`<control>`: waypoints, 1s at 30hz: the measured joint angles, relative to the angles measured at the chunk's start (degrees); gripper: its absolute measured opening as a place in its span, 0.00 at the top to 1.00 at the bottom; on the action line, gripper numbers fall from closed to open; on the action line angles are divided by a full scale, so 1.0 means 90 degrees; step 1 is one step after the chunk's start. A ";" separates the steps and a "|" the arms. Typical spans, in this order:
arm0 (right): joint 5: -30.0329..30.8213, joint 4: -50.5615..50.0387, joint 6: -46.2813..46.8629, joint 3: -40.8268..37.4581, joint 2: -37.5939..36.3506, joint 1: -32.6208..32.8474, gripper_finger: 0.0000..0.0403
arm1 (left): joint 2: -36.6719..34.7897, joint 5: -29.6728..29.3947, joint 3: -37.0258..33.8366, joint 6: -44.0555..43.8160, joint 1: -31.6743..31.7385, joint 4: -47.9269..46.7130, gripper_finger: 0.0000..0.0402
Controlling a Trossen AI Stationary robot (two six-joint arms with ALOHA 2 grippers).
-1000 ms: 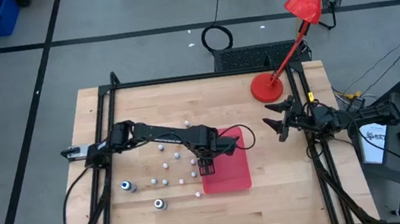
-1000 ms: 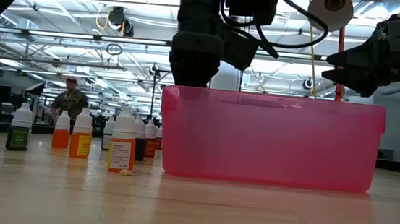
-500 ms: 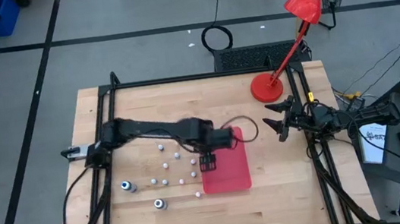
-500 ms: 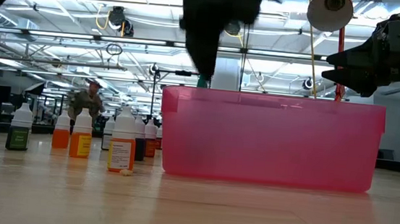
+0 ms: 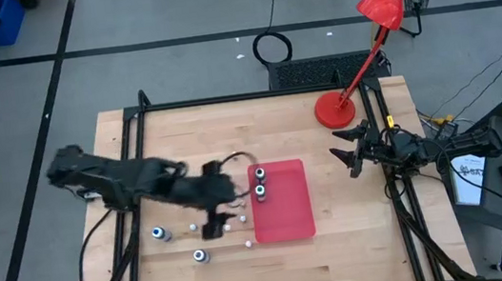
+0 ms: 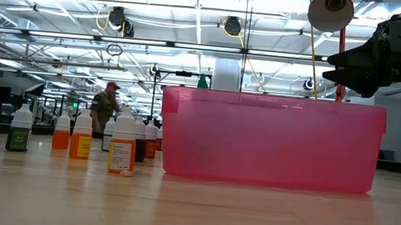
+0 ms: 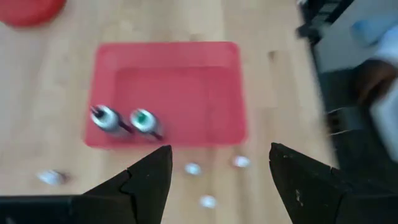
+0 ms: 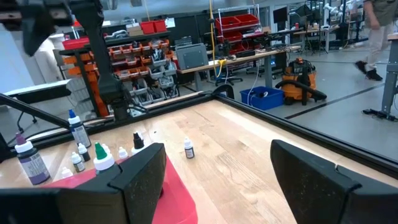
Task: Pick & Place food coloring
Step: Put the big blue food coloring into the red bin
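Note:
Two stubby food coloring bottles, one black-topped (image 5: 259, 173) and one green-topped (image 5: 260, 193), stand in the red tray (image 5: 289, 214). The left wrist view shows both bottles (image 7: 106, 118) (image 7: 144, 121). Two more bottles, one blue-topped and one purple-topped, stand on the table, left of the tray. Several small white-topped bottles (image 5: 242, 220) stand between them; the low view shows these (image 6: 121, 149) upright. My left gripper (image 5: 216, 226) (image 7: 221, 174) is open, above the table just left of the tray. My right gripper (image 5: 340, 146) (image 8: 217, 180) is open and hovers at the table's right edge.
A red desk lamp's base (image 5: 334, 109) sits on the table's far right corner, its arm leaning over the edge. Black frame rails (image 5: 135, 174) run along the table's left and right sides. A person (image 6: 104, 108) walks in the room beyond the table.
My left arm has swung fast from over the tray's left end toward the table's left and near side, rising out of the low view. The two bottles in the tray, hidden under it before, now show; the green tip stays above the tray's rim.

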 joint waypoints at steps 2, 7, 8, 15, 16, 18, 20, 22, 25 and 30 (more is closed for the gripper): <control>0.0000 0.0000 0.0000 0.0001 0.0000 0.0001 0.31 | -0.0328 -0.0005 -0.0399 -0.0663 -0.0282 0.0253 0.33; 0.0000 0.0000 0.0001 0.0002 0.0000 0.0000 0.31 | -0.0669 -0.0212 -0.1172 -0.1583 -0.0828 0.0426 0.33; 0.0000 0.0000 0.0002 0.0002 0.0000 0.0002 0.31 | -0.0677 -0.0226 -0.1274 -0.1729 -0.0897 0.0429 0.33; 0.0000 0.0000 -0.0001 0.0001 0.0000 0.0000 0.31 | -0.0661 -0.0420 -0.1860 -0.2263 -0.1149 0.0449 0.33; 0.0000 0.0000 -0.0001 -0.0001 0.0000 0.0000 0.31 | -0.0653 -0.0420 -0.1869 -0.2530 -0.1096 0.0265 0.33; 0.0000 0.0000 0.0000 0.0002 0.0000 0.0002 0.31 | -0.0654 -0.0301 -0.1822 -0.3258 -0.0959 -0.0265 0.33; 0.0000 0.0000 0.0000 0.0001 0.0000 0.0000 0.31 | -0.0660 -0.0021 -0.1743 -0.4121 -0.0810 -0.0969 0.33; 0.0000 0.0000 0.0001 0.0001 0.0000 0.0001 0.31 | -0.0660 0.0289 -0.1716 -0.4948 -0.0693 -0.1756 0.33; 0.0000 0.0000 0.0002 -0.0001 0.0000 0.0002 0.31 | -0.0660 0.0618 -0.1714 -0.6071 -0.0619 -0.3063 0.33; 0.0000 0.0000 0.0002 0.0001 0.0000 0.0002 0.31 | -0.0661 0.1123 -0.1714 -0.7632 -0.0708 -0.3991 0.33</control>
